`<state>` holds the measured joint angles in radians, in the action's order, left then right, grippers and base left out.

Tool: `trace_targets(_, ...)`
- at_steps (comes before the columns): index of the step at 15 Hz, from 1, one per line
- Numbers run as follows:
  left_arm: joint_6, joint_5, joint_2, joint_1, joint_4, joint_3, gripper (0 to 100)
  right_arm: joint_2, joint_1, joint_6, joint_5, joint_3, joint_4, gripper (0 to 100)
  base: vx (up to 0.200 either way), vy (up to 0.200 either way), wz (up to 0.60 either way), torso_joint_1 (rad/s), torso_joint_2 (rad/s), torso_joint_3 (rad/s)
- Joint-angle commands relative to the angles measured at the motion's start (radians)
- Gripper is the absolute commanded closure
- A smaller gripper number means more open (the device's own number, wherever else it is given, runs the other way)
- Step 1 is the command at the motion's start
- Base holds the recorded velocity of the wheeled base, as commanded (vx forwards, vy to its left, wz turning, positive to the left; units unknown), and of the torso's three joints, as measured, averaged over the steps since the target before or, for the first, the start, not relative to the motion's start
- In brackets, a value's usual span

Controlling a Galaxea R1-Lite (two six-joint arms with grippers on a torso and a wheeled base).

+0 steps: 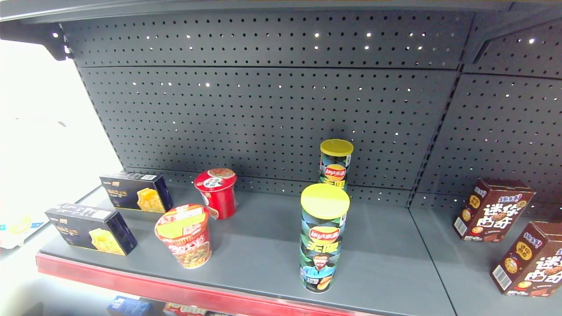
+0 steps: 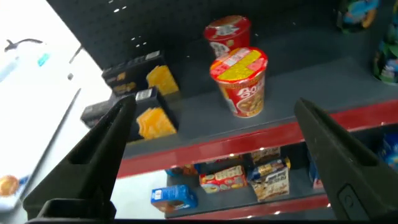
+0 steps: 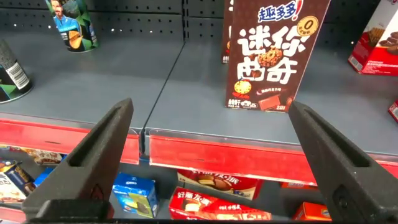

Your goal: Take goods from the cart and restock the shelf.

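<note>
Nearest you, the left gripper and the right gripper hang in front of the red front lip, each with its jaws spread wide and nothing between them. The goods in sight stand on the grey shelf.

In the front row, the tall chip can looks light and stiff but smooth and apt to topple, so take it around mid-body. The noodle cup to its left is probably thin-walled and tapering, so close gently just below the rim. The dark box and the brown biscuit box should hold by their flat sides. Behind each stands a second of its kind.

The shelf looks like flat, smooth metal, so expect things to slide. A perforated back panel closes it, and the upper shelf board limits your headroom.
</note>
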<state>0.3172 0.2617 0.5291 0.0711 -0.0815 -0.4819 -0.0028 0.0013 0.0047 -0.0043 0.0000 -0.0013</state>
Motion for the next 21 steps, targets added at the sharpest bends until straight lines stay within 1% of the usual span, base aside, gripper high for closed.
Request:
trace_targets(1, 0.151, 0.01, 0.374, -0.234, -0.018, -0.161, 0, 0.003, 0.0, 0.0, 0.0, 0.0, 0.0, 0, 0.0, 0.0, 0.0, 0.0, 0.0, 0.0)
trace_targets(2, 0.155, -0.027, 0.41, -0.347, -0.023, -0.158, 0, 0.003, 0.0, 0.0, 0.0, 0.0, 0.0, 0, 0.0, 0.0, 0.0, 0.0, 0.0, 0.0)
trace_targets(3, 0.158, -0.068, 0.433, -0.43, -0.021, -0.155, 0, 0.003, 0.0, 0.0, 0.0, 0.0, 0.0, 0, 0.0, 0.0, 0.0, 0.0, 0.0, 0.0)
trace_targets(4, 0.158, -0.091, 0.45, -0.498, -0.026, -0.158, 0, 0.003, 0.002, 0.0, 0.0, 0.0, 0.0, 0, 0.0, 0.0, 0.0, 0.0, 0.0, 0.0)
trace_targets(5, 0.164, -0.102, 0.546, -0.674, -0.011, -0.155, 0, 0.003, 0.0, 0.0, 0.0, 0.0, 0.0, 0, 0.0, 0.0, 0.0, 0.0, 0.0, 0.0)
trace_targets(6, 0.166, -0.102, 0.611, -0.683, 0.023, -0.158, 0, 0.003, 0.002, 0.001, 0.0, 0.0, 0.0, 0, 0.0, 0.0, 0.0, 0.0, 0.0, 0.0)
trace_targets(7, 0.158, -0.098, 0.721, -0.674, 0.123, -0.164, 0, 0.003, 0.0, 0.0, 0.0, 0.0, 0.0, 0, 0.0, 0.0, 0.0, 0.0, 0.0, 0.0)
trace_targets(8, 0.143, -0.099, 0.85, -0.665, 0.25, -0.176, 0, 0.003, 0.0, 0.0, 0.0, 0.0, 0.0, 0, 0.0, 0.0, 0.0, 0.0, 0.0, 0.0)
trace_targets(9, 0.123, -0.104, 0.924, -0.663, 0.344, -0.184, 0, 0.003, 0.0, 0.001, 0.0, 0.0, 0.0, 0, 0.0, 0.0, 0.0, 0.0, 0.0, 0.0)
trace_targets(10, 0.12, -0.104, 0.973, -0.663, 0.393, -0.187, 0, 0.003, 0.0, 0.0, 0.0, 0.0, 0.0, 0, 0.0, 0.0, 0.0, 0.0, 0.0, 0.0)
trace_targets(11, 0.126, -0.105, 1.051, -0.659, 0.44, -0.195, 0, 0.003, 0.0, 0.0, 0.0, 0.0, 0.0, 0, 0.0, 0.0, 0.0, 0.0, 0.0, 0.0)
trace_targets(12, 0.126, -0.125, 1.094, -0.657, 0.456, -0.201, 0, 0.003, 0.0, 0.0, 0.0, 0.0, 0.0, 0, 0.0, 0.0, 0.0, 0.0, 0.0, 0.0)
trace_targets(13, 0.125, -0.165, 1.128, -0.659, 0.468, -0.207, 0, 0.003, 0.0, 0.0, 0.0, 0.0, 0.0, 0, 0.0, 0.0, 0.0, 0.0, 0.0, 0.0)
trace_targets(14, 0.123, -0.188, 1.151, -0.657, 0.477, -0.216, 0, 0.003, 0.0, 0.0, 0.0, 0.0, 0.0, 0, 0.0, 0.0, 0.0, 0.0, 0.0, 0.0)
trace_targets(15, 0.12, -0.203, 1.187, -0.643, 0.476, -0.244, 0, 0.003, 0.002, 0.0, 0.0, 0.0, 0.0, 0, 0.0, 0.0, 0.0, 0.0, 0.0, 0.0)
trace_targets(17, 0.123, -0.219, 1.236, -0.628, 0.462, -0.293, 0, 0.003, 0.0, 0.0, 0.0, 0.0, 0.0, 0, 0.0, 0.0, 0.0, 0.0, 0.0, 0.0)
trace_targets(20, 0.123, -0.228, 1.258, -0.631, 0.46, -0.313, 0, 0.003, 0.0, 0.0, 0.0, 0.0, 0.0, 0, 0.0, 0.0, 0.0, 0.0, 0.0, 0.0)
trace_targets(21, 0.123, -0.225, 1.266, -0.643, 0.462, -0.317, 0, 0.003, 0.0, 0.0, 0.0, 0.0, 0.0, 0, 0.0, 0.0, 0.0, 0.0, 0.0, 0.0)
